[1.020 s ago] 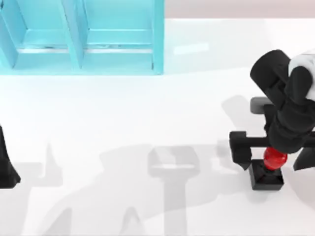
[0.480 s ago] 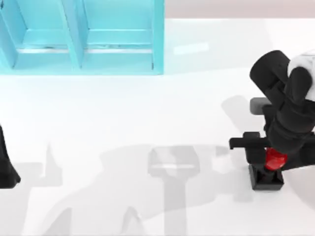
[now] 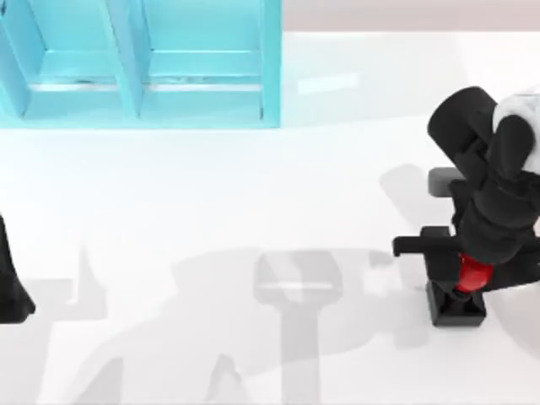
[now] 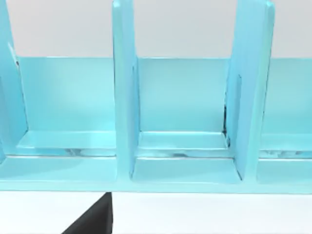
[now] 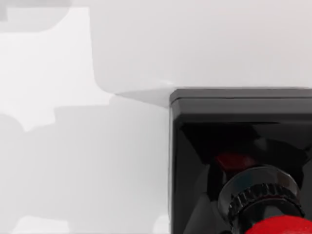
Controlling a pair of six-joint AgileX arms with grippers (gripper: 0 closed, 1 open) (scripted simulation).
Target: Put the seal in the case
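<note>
The seal (image 3: 458,307) stands on the table at the right, a black square base with a red knob. In the right wrist view the seal (image 5: 229,126) is seen close up, base and ribbed neck under the red knob. My right gripper (image 3: 474,268) comes down over it from above, its fingers pressed against the knob from both sides. The case (image 3: 202,76), light blue with upright dividers, stands at the far left, well away from the seal. The left wrist view looks into the case (image 4: 185,146). My left arm (image 3: 10,287) is parked at the left edge.
White table (image 3: 253,194) lies between the seal and the case, crossed only by grey shadows of the arms. The case's compartments hold nothing that I can see.
The right gripper's fingers have drawn in onto the seal's red knob since a second ago. The seal's base has stayed in place, and the left arm has not moved.
</note>
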